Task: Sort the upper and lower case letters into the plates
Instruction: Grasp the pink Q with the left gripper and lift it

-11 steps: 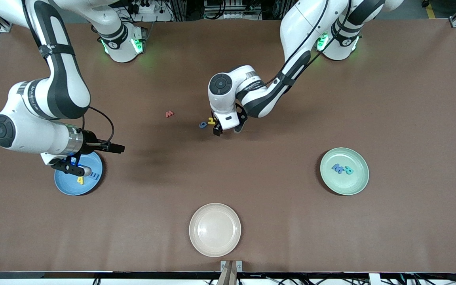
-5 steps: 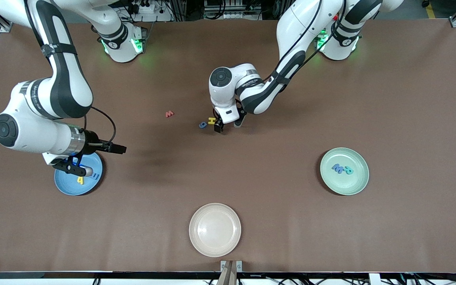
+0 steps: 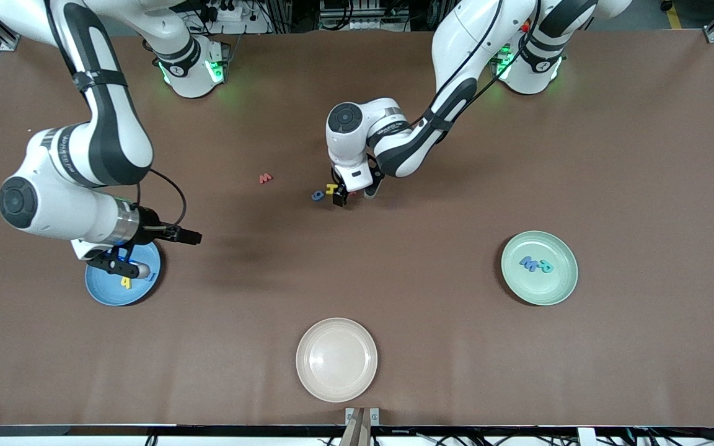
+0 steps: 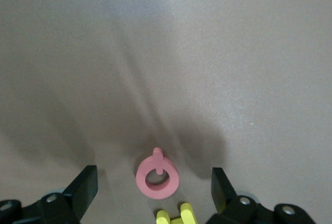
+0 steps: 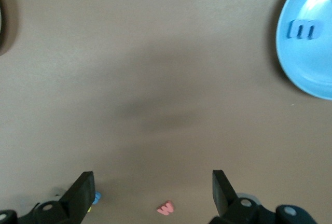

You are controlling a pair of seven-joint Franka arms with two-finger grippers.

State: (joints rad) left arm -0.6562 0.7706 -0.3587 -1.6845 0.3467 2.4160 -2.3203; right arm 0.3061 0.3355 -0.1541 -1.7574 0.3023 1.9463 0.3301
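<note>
My left gripper (image 3: 353, 194) is low over the middle of the table, open, its black fingers (image 4: 85, 182) on either side of a pink ring-shaped letter (image 4: 141, 180) without touching it. A yellow letter (image 3: 331, 189) and a blue letter (image 3: 317, 196) lie just beside it, toward the right arm's end. A red letter (image 3: 264, 178) lies alone farther that way. My right gripper (image 3: 120, 265) hangs open and empty over the light blue plate (image 3: 103, 290), which holds a yellow letter (image 3: 126, 282) and a blue one (image 5: 302, 29). The mint plate (image 3: 555, 291) holds a blue (image 3: 527, 262) and a teal letter (image 3: 545, 267).
A cream plate (image 3: 336, 384) stands near the table's front edge, in the middle. Brown tabletop stretches bare between the three plates and the loose letters.
My left gripper has come down closer to the table around the pink letter. The right arm has drifted a little toward the table's middle, over the light blue plate.
</note>
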